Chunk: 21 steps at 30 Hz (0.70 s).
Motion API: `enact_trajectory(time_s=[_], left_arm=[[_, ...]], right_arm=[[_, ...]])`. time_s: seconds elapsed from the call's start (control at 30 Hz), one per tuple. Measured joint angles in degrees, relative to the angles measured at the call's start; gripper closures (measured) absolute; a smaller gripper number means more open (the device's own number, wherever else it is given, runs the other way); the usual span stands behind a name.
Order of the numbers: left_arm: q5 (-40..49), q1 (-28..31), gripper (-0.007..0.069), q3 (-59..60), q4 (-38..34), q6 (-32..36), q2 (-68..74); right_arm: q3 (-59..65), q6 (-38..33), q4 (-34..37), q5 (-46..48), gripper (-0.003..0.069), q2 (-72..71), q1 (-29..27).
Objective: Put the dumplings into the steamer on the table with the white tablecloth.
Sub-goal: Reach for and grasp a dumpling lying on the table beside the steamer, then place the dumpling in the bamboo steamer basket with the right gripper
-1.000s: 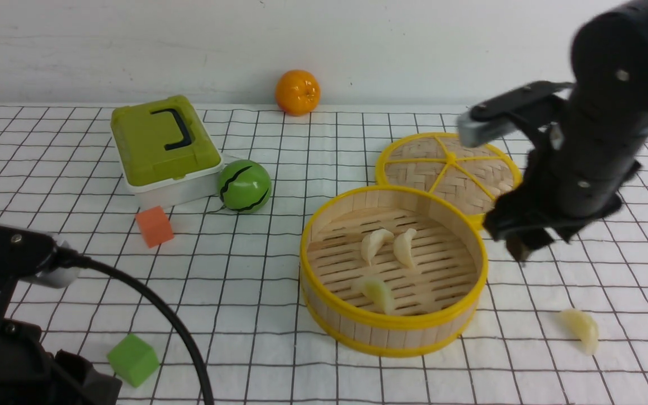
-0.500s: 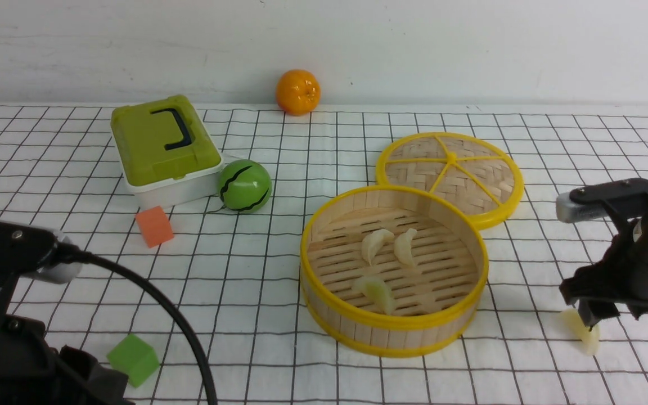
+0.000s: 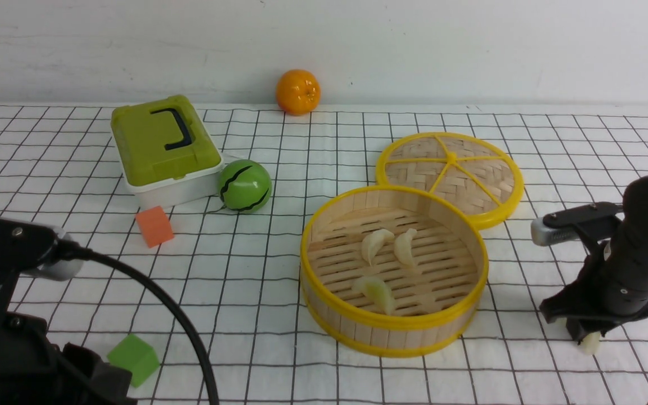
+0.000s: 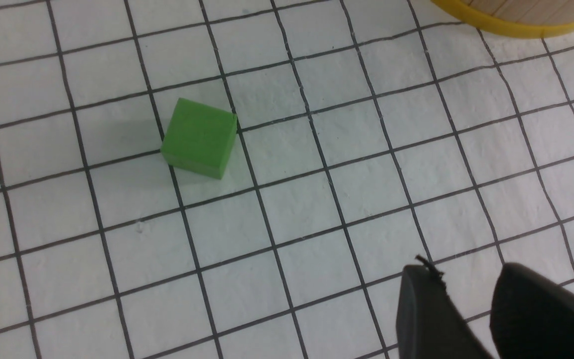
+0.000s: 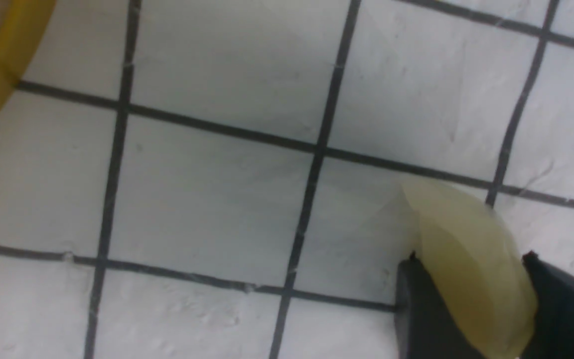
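The steamer [image 3: 394,325] stands on the white tablecloth [image 3: 245,281] right of centre. Three dumplings lie on its slatted floor: two side by side [image 3: 376,243] [image 3: 404,247] and one nearer the front wall [image 3: 377,291]. The fourth dumpling [image 3: 590,342] lies on the cloth right of the steamer. My right gripper [image 3: 587,337] is down on it. In the right wrist view the two fingers press both sides of this dumpling [image 5: 466,264], with the gripper [image 5: 469,262] shut on it. My left gripper [image 4: 461,271] is open and empty above bare cloth at the front left.
The flat woven lid [image 3: 450,169] lies behind the steamer. A green lidded box [image 3: 161,146], a green ball [image 3: 244,185] and an orange cube [image 3: 154,226] are at the left. An orange [image 3: 297,91] sits by the back wall. A green cube [image 3: 133,359] lies near my left arm.
My right arm has come down from above the steamer's right side to the dumpling on the cloth, and its fingers now hold it. The left arm has stayed put.
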Motion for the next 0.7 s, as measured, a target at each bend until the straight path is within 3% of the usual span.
enact_trajectory(time_s=[0.27, 0.4, 0.47, 0.53, 0.7], left_arm=[[0.26, 0.0, 0.0418, 0.0, 0.0, 0.0, 0.0], [0.44, 0.0, 0.0416, 0.0, 0.0, 0.0, 0.0], [0.44, 0.0, 0.0414, 0.0, 0.0, 0.0, 0.0], [0.33, 0.0, 0.041, 0.0, 0.13, 0.05, 0.0], [0.0, 0.0, 0.0406, 0.0, 0.77, 0.05, 0.0]], right_arm=[[-4.52, -0.64, 4.0, 7.4, 0.0425, -4.03, 1.06], [-10.13, -3.71, 9.57, 10.58, 0.0425, -8.76, 6.3], [-13.91, -5.07, 12.31, 10.91, 0.0425, -9.64, 11.69], [-15.46, -5.19, 12.81, 9.62, 0.0425, -9.07, 16.46], [-15.63, -4.38, 12.34, 5.73, 0.0425, -5.02, 21.04]])
